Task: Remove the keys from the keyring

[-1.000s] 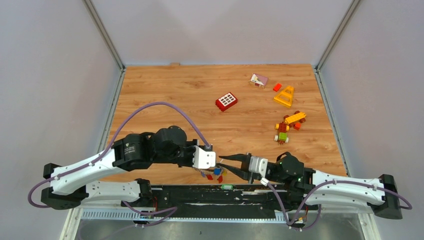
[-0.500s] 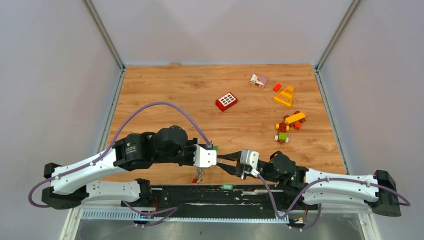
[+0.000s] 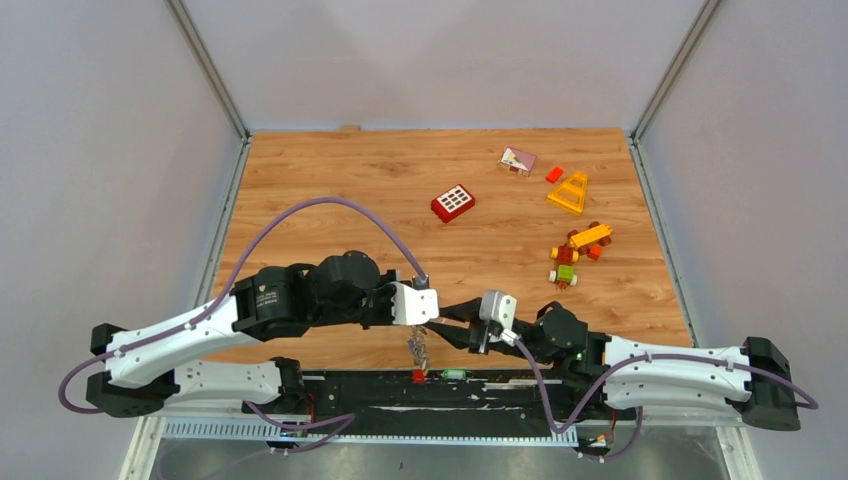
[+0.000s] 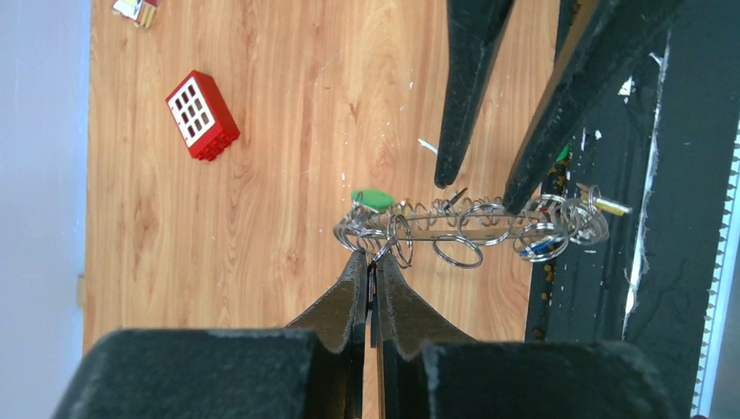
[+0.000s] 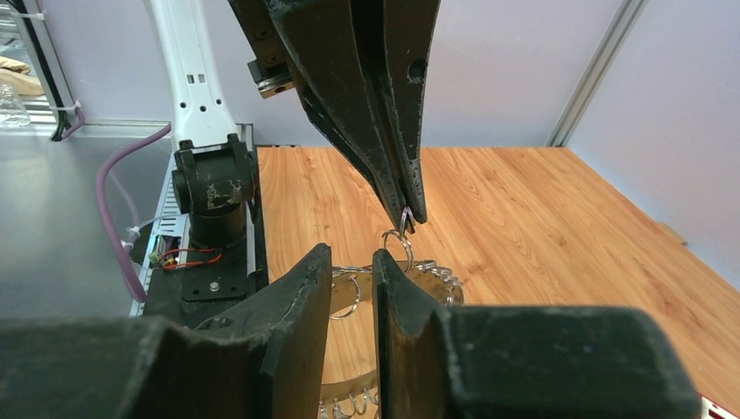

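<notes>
Two hands meet at the keyring (image 4: 471, 229), hanging over the near edge of the table (image 4: 262, 218). Left hand (image 4: 370, 266) pinches one small loop (image 4: 381, 249); right hand (image 4: 480, 192) is spread, tips at the ring. Risk: the thin pinch slips and keys (image 4: 543, 249) drop off the table.

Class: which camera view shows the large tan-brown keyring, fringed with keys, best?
Left wrist: the large tan-brown keyring appears edge-on, nearly whole, its small rings distinct. Top external shows only a tiny dangling cluster; right wrist hides most of it behind the right gripper's fingers.
</notes>
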### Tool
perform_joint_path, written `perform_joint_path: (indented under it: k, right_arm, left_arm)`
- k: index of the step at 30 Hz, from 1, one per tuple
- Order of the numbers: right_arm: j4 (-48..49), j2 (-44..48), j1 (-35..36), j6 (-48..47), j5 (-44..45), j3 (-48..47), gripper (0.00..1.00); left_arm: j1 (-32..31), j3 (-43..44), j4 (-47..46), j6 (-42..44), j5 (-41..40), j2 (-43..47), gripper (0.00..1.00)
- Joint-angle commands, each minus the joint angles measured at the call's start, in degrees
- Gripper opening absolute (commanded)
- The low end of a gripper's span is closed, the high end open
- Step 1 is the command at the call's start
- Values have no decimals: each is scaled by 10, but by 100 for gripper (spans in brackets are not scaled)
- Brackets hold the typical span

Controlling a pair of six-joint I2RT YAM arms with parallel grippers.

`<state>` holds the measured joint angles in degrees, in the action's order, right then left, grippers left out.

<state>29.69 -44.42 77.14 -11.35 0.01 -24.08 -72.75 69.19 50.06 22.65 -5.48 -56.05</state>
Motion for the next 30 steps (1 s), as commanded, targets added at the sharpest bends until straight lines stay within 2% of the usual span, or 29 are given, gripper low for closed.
perform_joint_path:
  k: [1,14,23,30]
  right_arm:
    - [30,-9,-1,28,31,-25,25]
    - [47,5,0,35,61,-18,30]
    - [100,-28,0,44,37,-11,26]
    - [106,-77,0,48,9,-26,23]
  left_arm:
    - [1,33,-45,-49,-43,-5,0]
    - [1,68,-19,-99,-73,-42,0]
    - [2,87,-15,-126,-88,-52,0]
    - [3,93,-15,-129,-97,-57,0]
